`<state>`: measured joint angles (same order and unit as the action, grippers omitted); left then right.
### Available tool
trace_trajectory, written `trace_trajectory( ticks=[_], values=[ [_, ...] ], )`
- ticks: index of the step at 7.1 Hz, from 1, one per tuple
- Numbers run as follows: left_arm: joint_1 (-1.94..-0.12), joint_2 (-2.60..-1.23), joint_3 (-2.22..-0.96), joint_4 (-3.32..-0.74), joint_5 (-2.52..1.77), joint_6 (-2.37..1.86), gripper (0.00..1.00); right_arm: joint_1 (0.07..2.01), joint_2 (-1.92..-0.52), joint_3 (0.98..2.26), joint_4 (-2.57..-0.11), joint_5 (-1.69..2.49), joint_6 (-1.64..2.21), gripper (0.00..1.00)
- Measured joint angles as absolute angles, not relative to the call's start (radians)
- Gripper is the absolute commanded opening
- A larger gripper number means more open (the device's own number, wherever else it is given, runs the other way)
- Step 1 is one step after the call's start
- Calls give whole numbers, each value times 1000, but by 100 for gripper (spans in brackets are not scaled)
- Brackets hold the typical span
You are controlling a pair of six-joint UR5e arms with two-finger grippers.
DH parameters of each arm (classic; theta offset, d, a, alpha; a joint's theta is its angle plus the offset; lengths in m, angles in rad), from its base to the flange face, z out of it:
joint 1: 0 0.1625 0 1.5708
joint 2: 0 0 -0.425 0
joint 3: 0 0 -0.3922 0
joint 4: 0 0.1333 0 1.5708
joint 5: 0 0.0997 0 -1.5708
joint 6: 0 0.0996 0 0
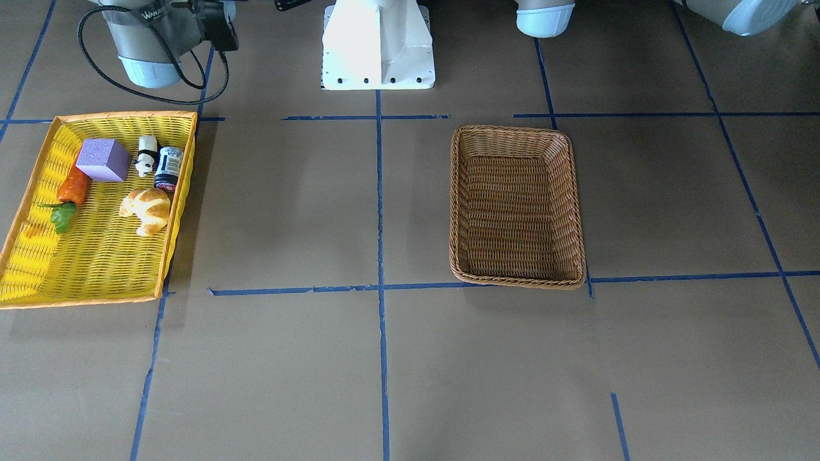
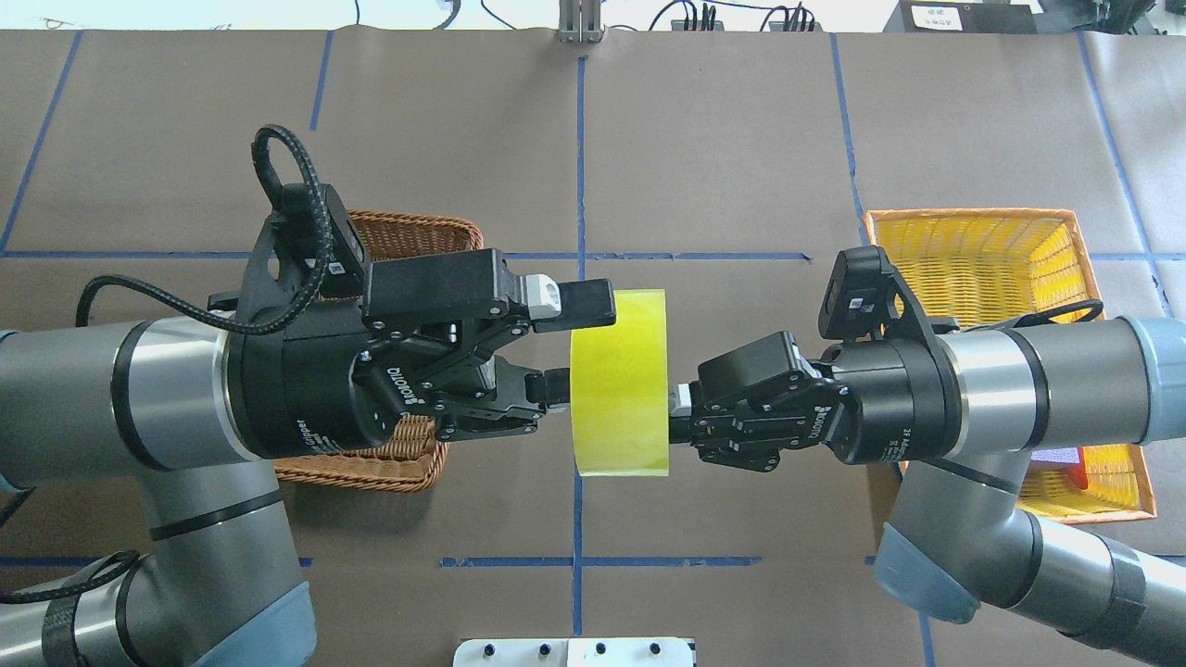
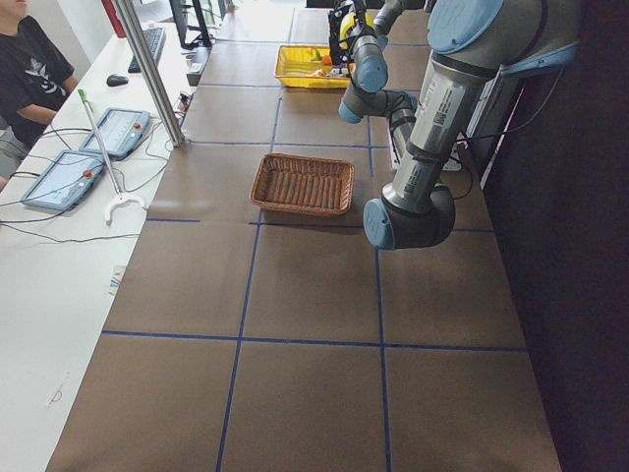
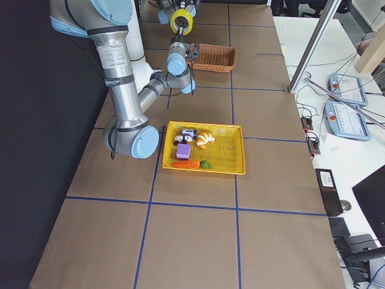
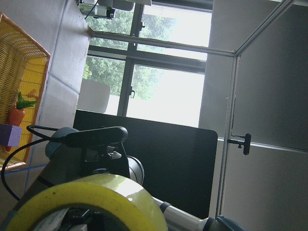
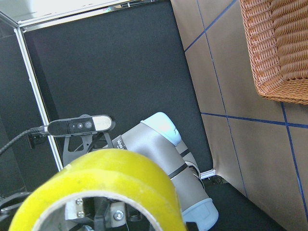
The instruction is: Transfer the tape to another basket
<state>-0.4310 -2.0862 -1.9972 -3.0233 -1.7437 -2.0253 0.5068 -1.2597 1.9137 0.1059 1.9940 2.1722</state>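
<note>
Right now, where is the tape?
In the overhead view the tape hangs mid-air over the blue centre line, gripped from the right by the right gripper, with the left gripper open around its left edge.

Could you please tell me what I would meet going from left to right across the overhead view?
In order: brown wicker basket → left gripper → tape → right gripper → yellow basket.

Counter (image 1: 269, 358) brown, gridded with blue lines (image 1: 380, 211). Large windows (image 5: 163, 96) bright, green trees (image 5: 103, 74) outside. White side desk (image 3: 54, 290) alongside.
</note>
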Motion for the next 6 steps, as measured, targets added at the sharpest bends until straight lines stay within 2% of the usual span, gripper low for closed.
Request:
trace_trajectory(
  ticks=[1, 2, 6],
  values=[
    [-428, -2086, -1997, -3024, -1742, -2025, 0, 505, -1259, 1913, 106, 1992, 2171, 92],
    [-427, -2086, -1998, -3026, -1737, -2025, 0, 502, -1258, 1912, 105, 1990, 2168, 100],
    [-427, -2074, -2006, -3035, -1730, -2026, 0, 498, -1255, 1911, 106, 1985, 2140, 100]
  ],
)
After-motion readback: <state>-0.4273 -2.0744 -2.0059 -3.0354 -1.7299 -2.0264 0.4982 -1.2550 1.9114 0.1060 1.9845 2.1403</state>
